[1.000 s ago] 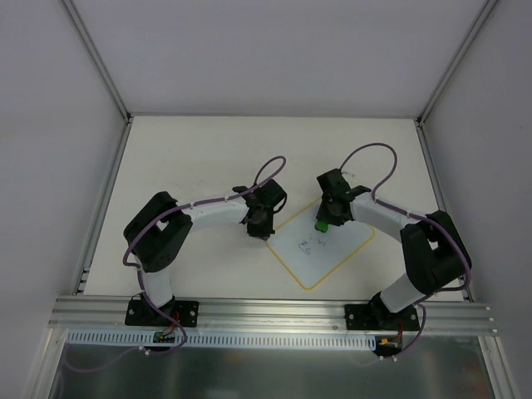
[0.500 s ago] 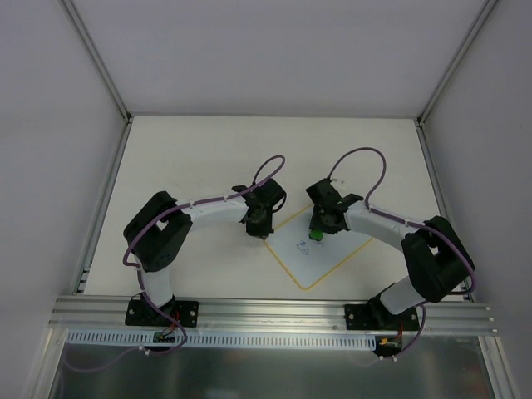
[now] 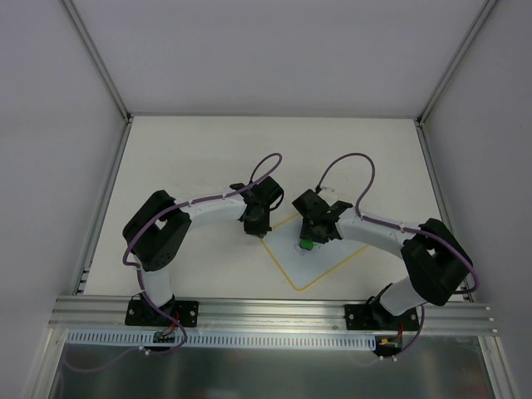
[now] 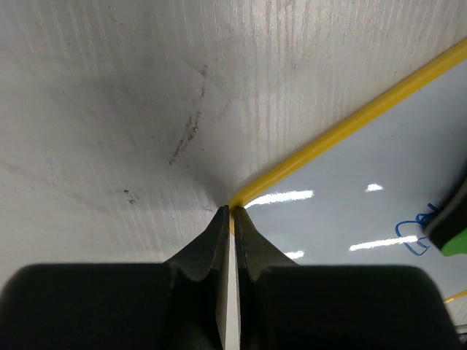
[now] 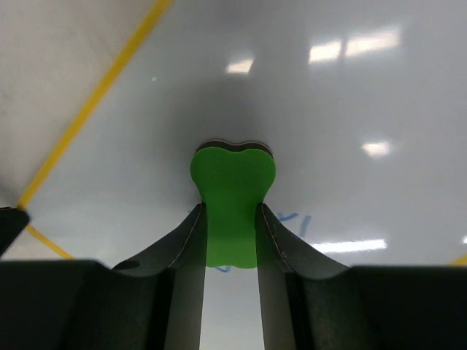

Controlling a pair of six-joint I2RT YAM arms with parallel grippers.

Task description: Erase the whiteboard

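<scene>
The whiteboard (image 3: 324, 264) lies flat and turned diagonally on the table, with a thin yellow rim. It also shows in the left wrist view (image 4: 365, 182) and the right wrist view (image 5: 328, 102). My right gripper (image 3: 306, 242) is shut on a green eraser (image 5: 232, 186) and presses it onto the board near its left part. Faint blue marks (image 5: 298, 222) lie beside the eraser. My left gripper (image 3: 263, 234) is shut, its tips (image 4: 233, 212) resting on the board's left corner rim. The eraser's edge shows at the right of the left wrist view (image 4: 454, 237).
The beige table (image 3: 191, 158) has grey walls on three sides with metal posts at the far corners. An aluminium rail (image 3: 274, 314) runs along the near edge with both arm bases on it. Dark scuffs (image 4: 186, 135) mark the table by the board.
My right gripper has slid the eraser leftward and nearer across the board, over the marks and toward the left gripper. The left gripper has stayed on the corner.
</scene>
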